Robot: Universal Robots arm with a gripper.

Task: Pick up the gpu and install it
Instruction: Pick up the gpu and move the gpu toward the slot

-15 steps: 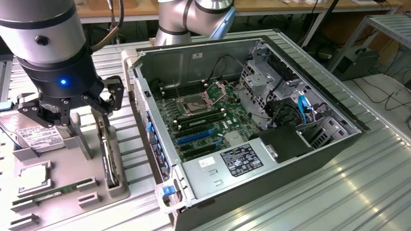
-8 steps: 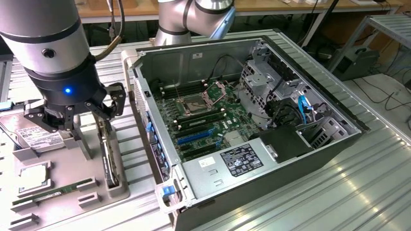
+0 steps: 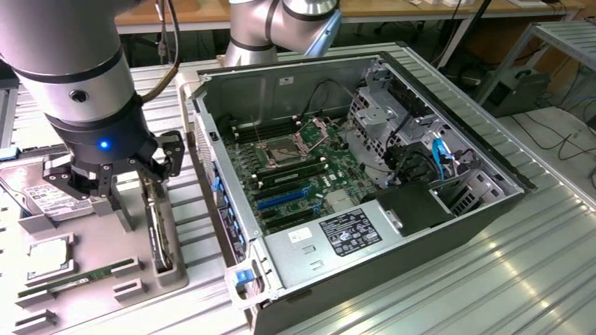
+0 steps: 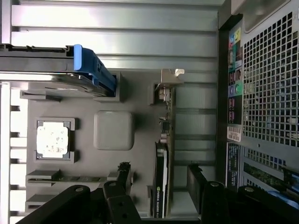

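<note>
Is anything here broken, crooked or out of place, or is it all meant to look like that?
Nothing looks damaged or spilled. The computer case lies on its side, open, seemingly on purpose. The gpu stands on edge, straight in its slot in the grey tray.

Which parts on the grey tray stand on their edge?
The gpu, the slim dark card between the fingers; hard drive and memory stick too; the processor lies face up.

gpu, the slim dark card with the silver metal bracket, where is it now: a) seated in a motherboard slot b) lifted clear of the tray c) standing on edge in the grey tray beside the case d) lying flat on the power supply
C: the slim dark gpu card stands on edge in a slot of the grey plastic tray, outside the open metal computer case.
</note>
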